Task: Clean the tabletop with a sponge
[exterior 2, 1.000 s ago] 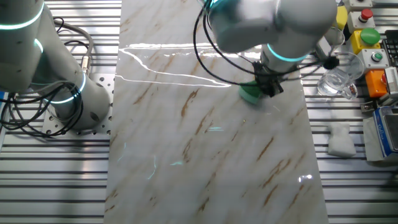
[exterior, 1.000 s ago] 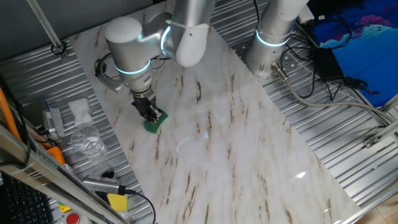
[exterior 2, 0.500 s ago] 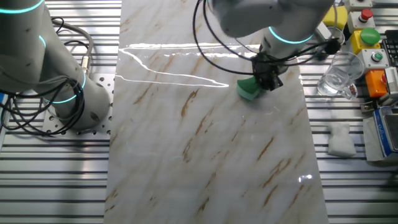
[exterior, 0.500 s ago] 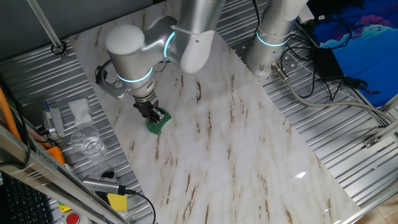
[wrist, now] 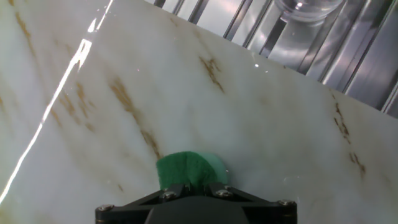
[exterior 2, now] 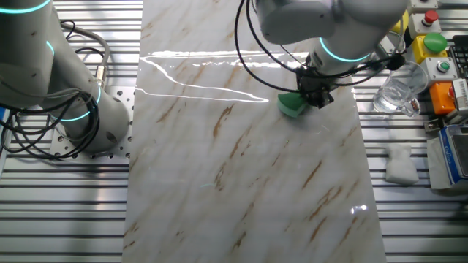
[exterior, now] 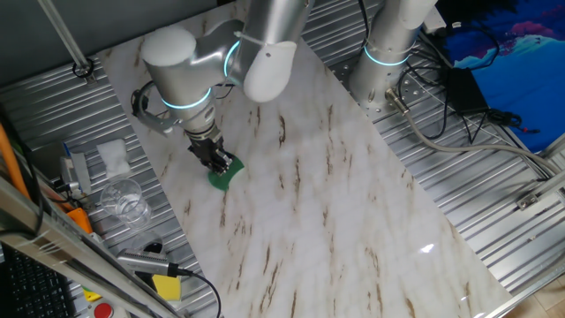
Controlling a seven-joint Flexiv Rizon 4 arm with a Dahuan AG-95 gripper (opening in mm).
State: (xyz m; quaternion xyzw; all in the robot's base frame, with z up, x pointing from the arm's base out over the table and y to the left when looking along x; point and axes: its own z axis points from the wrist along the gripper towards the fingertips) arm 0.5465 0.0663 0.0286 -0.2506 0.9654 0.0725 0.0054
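The green sponge [exterior: 224, 175] [exterior 2: 292, 105] [wrist: 189, 170] lies pressed flat on the white marble tabletop [exterior: 318, 194] [exterior 2: 241, 168] [wrist: 186, 99], near its edge by the clutter. My gripper [exterior: 215, 161] [exterior 2: 313, 93] [wrist: 191, 186] is shut on the sponge, its black fingers clamped on the sponge's rear half. In the hand view the sponge sticks out ahead of the jaws, its front edge resting on the marble.
Off the slab on the ribbed metal beside the gripper stand a clear glass [exterior: 124, 199] [exterior 2: 398, 88], a white crumpled tissue [exterior: 113, 155] [exterior 2: 401, 165], a yellow block [exterior: 166, 287] and button boxes [exterior 2: 433, 51]. A second arm's base [exterior: 388, 53] [exterior 2: 73, 109] stands on the far side.
The gripper with the sponge stayed almost in place on the marble; the arm's upper body shifted only slightly. The sponge stayed clamped throughout.
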